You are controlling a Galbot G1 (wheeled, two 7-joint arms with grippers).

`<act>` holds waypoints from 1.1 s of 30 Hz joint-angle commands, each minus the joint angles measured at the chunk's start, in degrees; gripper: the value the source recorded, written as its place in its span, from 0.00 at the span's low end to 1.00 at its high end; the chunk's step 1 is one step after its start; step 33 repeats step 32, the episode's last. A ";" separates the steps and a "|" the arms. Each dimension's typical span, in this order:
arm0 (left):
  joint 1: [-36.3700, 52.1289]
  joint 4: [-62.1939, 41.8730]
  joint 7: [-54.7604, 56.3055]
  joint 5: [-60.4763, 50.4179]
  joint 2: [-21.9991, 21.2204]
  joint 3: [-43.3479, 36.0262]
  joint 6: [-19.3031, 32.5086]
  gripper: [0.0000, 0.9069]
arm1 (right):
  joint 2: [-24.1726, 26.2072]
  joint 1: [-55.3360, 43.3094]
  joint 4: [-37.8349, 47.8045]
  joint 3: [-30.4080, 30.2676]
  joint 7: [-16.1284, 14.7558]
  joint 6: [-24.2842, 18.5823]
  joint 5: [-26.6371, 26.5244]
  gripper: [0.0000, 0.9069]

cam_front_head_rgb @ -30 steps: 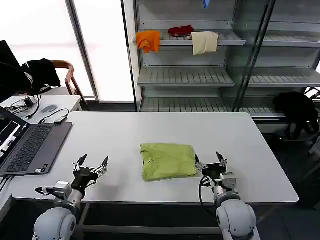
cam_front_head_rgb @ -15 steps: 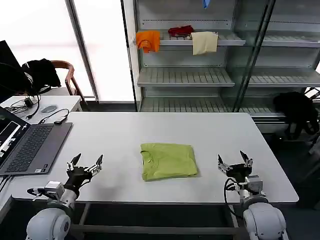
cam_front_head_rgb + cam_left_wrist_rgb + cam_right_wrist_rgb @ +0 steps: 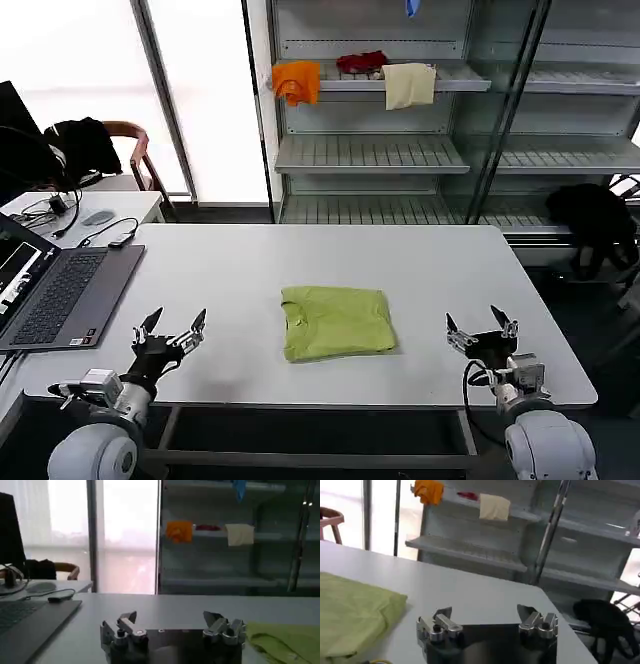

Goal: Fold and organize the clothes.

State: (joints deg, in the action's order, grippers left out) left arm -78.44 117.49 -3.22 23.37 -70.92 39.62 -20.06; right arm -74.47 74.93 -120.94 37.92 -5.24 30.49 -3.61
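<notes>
The clothes, one lime-green T-shirt (image 3: pixel 336 321), lie folded into a flat rectangle at the middle of the white table (image 3: pixel 320 265). A corner of the shirt (image 3: pixel 287 640) shows past my left gripper, and its edge (image 3: pixel 355 612) spreads beside my right gripper. My left gripper (image 3: pixel 170 325) hovers open near the table's front edge, well to the left of the shirt. My right gripper (image 3: pixel 481 327) is open too, off to the right of the shirt near the front edge. In the wrist views the left gripper (image 3: pixel 171 617) and right gripper (image 3: pixel 485 612) hold nothing.
An open laptop (image 3: pixel 60 295) lies at the table's left edge, with cables behind it. Behind the table stands a metal shelf rack (image 3: pixel 400 150) carrying orange (image 3: pixel 297 80), red (image 3: pixel 362 62) and cream (image 3: pixel 410 85) cloths. A black garment (image 3: pixel 592 222) hangs at the right.
My right gripper has drawn away from the shirt's right edge toward the right, empty. The left gripper drifted slightly left. The folded shirt has stayed put.
</notes>
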 commanded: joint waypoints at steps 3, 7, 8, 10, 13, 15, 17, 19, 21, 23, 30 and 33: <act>-0.99 -0.12 0.28 1.24 -1.11 -0.47 2.05 1.00 | 1.55 0.82 -0.51 1.28 -0.39 0.87 -0.83 1.00; -0.99 -1.02 0.23 1.11 -1.82 -0.69 2.99 1.00 | 1.66 0.69 -0.28 1.56 -0.61 0.82 -0.98 1.00; -0.97 -1.28 0.24 1.06 -1.86 -0.78 3.24 1.00 | 1.65 0.69 -0.23 1.56 -0.66 0.80 -0.98 1.00; -1.09 -2.03 -0.14 -0.25 -1.78 -0.95 5.77 1.00 | 1.60 0.66 -0.13 1.58 -0.81 0.70 -0.97 1.00; -1.32 -1.93 -0.60 -1.70 -1.64 -0.78 7.16 1.00 | 1.46 0.72 -0.03 1.69 -0.95 0.58 -0.97 1.00; -1.56 -1.62 -0.98 -1.60 -1.66 -0.51 7.23 1.00 | 1.37 0.85 0.02 1.70 -0.97 0.50 -1.00 1.00; -1.66 -1.29 -1.38 -1.56 -1.75 -0.47 7.24 1.00 | 1.19 1.03 0.02 1.69 -0.99 0.35 -1.01 1.00; -1.64 -1.09 -1.74 -1.54 -1.82 -0.49 7.25 1.00 | 1.00 1.22 -0.13 1.59 -1.04 0.36 -0.99 1.00; -1.43 -0.87 -1.80 -1.53 -1.98 -0.58 7.24 1.00 | 0.84 1.48 -0.47 1.46 -1.10 0.33 -0.96 1.00; -1.26 -0.71 -1.83 -1.53 -2.12 -0.72 7.19 1.00 | 0.69 1.62 -0.86 1.34 -1.24 0.34 -0.84 1.00; -1.30 -0.64 -1.81 -1.31 -2.32 -0.92 7.26 1.00 | 0.22 1.98 -1.75 0.66 -1.96 0.34 0.11 1.00; -1.39 -0.55 -1.82 -1.20 -2.36 -0.90 7.37 1.00 | 0.10 2.07 -1.91 0.45 -3.05 0.10 0.12 1.00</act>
